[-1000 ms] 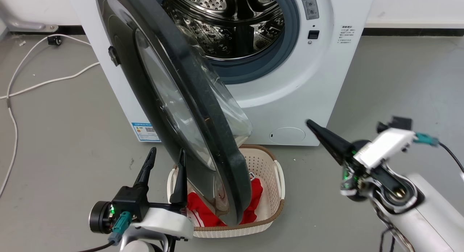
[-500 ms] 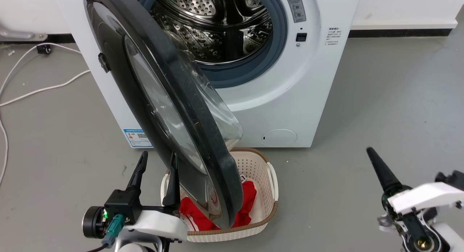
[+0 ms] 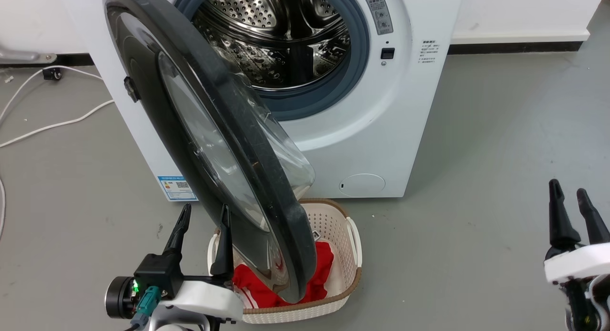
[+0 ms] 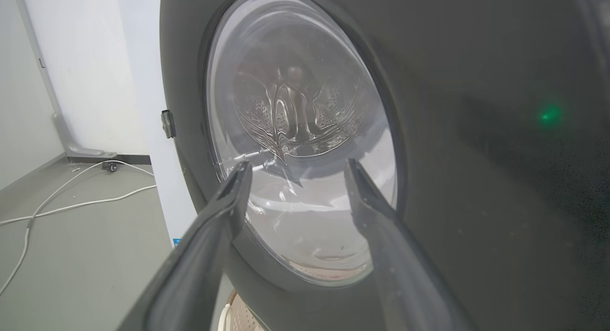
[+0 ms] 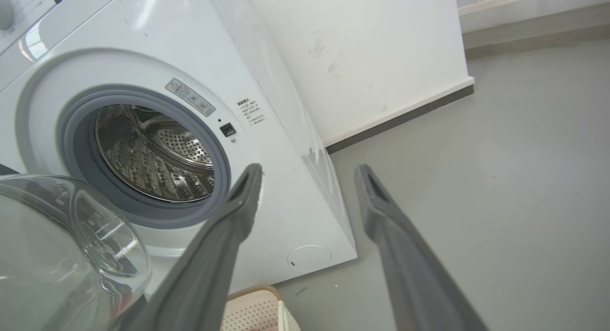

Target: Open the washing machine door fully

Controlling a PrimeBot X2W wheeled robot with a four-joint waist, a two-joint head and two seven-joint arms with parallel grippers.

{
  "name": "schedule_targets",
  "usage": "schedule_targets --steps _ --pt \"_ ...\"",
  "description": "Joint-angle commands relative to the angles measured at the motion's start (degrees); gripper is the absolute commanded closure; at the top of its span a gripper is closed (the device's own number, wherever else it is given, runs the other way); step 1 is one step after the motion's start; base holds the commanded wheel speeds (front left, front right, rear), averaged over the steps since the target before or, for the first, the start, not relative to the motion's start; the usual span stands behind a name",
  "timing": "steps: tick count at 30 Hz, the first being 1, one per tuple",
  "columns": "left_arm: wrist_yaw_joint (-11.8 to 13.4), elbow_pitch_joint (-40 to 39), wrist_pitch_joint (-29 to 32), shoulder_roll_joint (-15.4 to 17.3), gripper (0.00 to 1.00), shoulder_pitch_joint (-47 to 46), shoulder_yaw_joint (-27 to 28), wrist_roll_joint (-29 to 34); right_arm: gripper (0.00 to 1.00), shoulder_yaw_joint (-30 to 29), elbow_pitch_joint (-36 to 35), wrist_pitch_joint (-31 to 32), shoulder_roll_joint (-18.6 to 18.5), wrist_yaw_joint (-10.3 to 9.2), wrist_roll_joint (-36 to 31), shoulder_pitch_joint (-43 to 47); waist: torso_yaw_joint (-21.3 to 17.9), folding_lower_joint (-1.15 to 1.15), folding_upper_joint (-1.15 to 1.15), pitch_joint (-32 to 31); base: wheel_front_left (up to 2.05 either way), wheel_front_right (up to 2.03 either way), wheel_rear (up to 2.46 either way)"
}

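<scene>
just beside the spread left claw (image 3: pixel 202 214) hangs the washing machine door (image 3: pixel 200 145).

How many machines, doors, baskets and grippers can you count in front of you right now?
washing machine: 1
washing machine door: 1
laundry basket: 1
grippers: 2 (left gripper, right gripper)
Total: 5

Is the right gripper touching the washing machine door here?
Apart. In the head view the right gripper stands at the lower right, with bare grey floor between it and the washing machine door.
</scene>
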Motion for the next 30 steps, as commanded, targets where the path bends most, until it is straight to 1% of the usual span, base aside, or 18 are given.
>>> schedule_targets --steps 1,3,4,6,8,12,15,18,23,30 --pt "0.1 0.0 -0.1 0.1 0.0 0.4 0.2 0.4 0.0 -2.1 -1.9 -0.1 1.9 -0.02 -5.7 2.0 0.1 0.0 0.0 -0.2 0.0 0.0 0.0" --pt "0.0 0.0 -0.1 0.1 0.0 0.5 0.3 0.3 0.0 -5.7 -5.3 -0.1 5.1 -0.02 -13.8 4.0 0.3 0.0 0.0 -0.4 0.0 0.0 0.0" --pt "0.0 0.1 -0.1 0.1 0.0 0.6 0.3 0.4 0.0 -7.0 -7.0 -0.1 6.0 -0.02 -18.5 5.2 0.4 0.0 0.0 -0.5 0.0 0.0 0.0" --pt "-0.1 0.0 -0.1 0.1 0.0 0.6 0.5 0.6 0.0 -8.9 -10.3 -0.1 8.8 -0.02 -24.8 7.3 0.5 0.0 0.0 -0.5 0.0 0.0 0.0" --pt "-0.2 0.1 -0.1 0.1 0.0 0.7 0.7 0.8 0.0 -9.8 -13.4 -0.1 11.0 -0.02 -30.0 9.3 0.6 0.0 0.0 -0.7 0.0 0.0 0.0" --pt "-0.4 0.1 -0.1 0.1 0.0 0.9 1.1 1.0 0.0 -9.8 -18.9 1.0 13.6 -0.02 -38.4 12.8 0.7 0.0 0.0 -0.9 0.0 0.0 0.0" --pt "-0.6 0.2 -0.1 0.1 0.0 1.1 1.3 1.3 0.0 -8.8 -22.1 2.0 14.6 -0.02 -41.8 14.8 0.7 0.0 0.0 -1.1 0.0 0.0 0.0" --pt "-0.8 0.3 -0.1 0.1 0.0 1.3 1.4 1.4 0.0 -7.3 -24.2 3.1 15.4 -0.02 -43.5 16.5 0.7 0.0 0.0 -1.3 0.0 0.0 0.0" --pt "-1.1 0.5 -0.1 0.1 0.0 1.5 1.5 1.8 0.0 -5.5 -25.9 4.1 16.0 -0.02 -44.3 18.4 0.8 0.0 0.0 -1.7 0.0 0.0 0.0" --pt "-1.6 0.6 -0.1 0.1 0.0 1.5 1.7 2.2 0.0 -5.4 -26.4 4.6 16.8 -0.02 -43.7 19.7 0.8 0.0 0.0 -1.7 0.0 0.0 0.0"
